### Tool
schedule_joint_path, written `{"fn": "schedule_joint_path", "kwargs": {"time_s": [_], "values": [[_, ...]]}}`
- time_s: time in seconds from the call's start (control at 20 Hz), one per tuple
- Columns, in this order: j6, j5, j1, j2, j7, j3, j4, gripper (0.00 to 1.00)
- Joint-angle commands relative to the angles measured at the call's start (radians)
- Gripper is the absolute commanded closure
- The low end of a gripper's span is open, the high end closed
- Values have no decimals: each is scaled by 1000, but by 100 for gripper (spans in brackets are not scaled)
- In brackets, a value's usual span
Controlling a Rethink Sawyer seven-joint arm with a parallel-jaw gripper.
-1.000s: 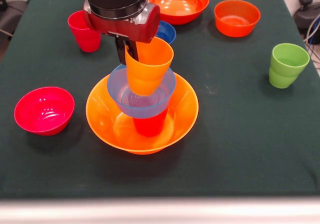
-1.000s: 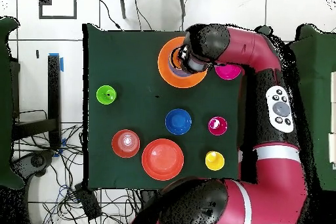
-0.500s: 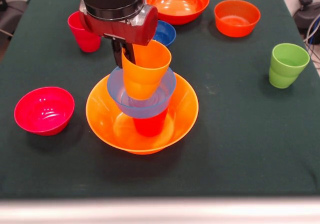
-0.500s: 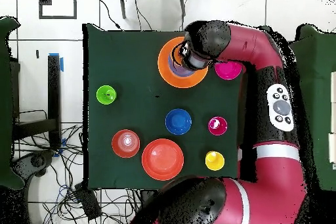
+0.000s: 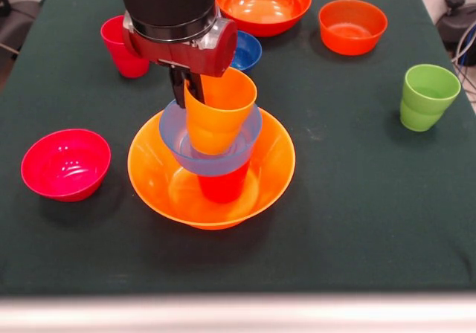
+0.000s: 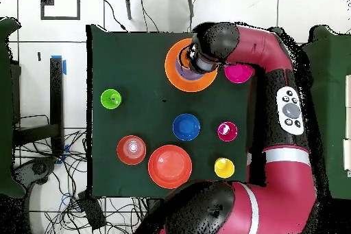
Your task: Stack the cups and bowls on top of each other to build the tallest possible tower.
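Count with me: five cups and six bowls, all glossy plastic on the dark green cloth of the table [image 5: 357, 221]. The tower [image 5: 212, 173] sits in the lower centre of the front view: a wide orange bowl [image 5: 152, 173] at the base, a red cup [image 5: 222, 186] standing in it, a light blue bowl [image 5: 210, 151] perched on that cup. The end effector [image 5: 190, 89] has an orange cup [image 5: 218, 110] by its rim, one dark finger inside the wall and one outside, pinched tight; the cup tilts, its foot down inside the blue bowl.

Loose pieces in the front view: a magenta bowl [image 5: 65, 163] at left, a crimson cup [image 5: 123, 47] at upper left, partly behind the arm, a dark blue bowl [image 5: 247, 49] peeping from behind the wrist, a big red-orange bowl [image 5: 264, 3] at top centre, a smaller orange-red bowl [image 5: 352, 26] at upper right, and a green cup [image 5: 427, 97] at right with its stepped waist plain to see.

Overhead, the picture flips: the tower's orange rim sits at top centre, the arm covers the held cup, and a yellow cup [image 6: 224, 168] shows at lower right, which the front view hides. From above the shapes are only rings; the flared bowl sides and tall cup walls show only from the front.
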Motion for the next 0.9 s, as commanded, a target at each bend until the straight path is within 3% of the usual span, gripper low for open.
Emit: {"fn": "schedule_joint_path", "kwargs": {"time_s": [0.05,0.85,0.9], "values": [[-34,-47,41,-6,-151,47,43,100],[-30,-50,48,4,-140,37,21,100],[-27,-55,50,5,-146,36,16,0]]}}
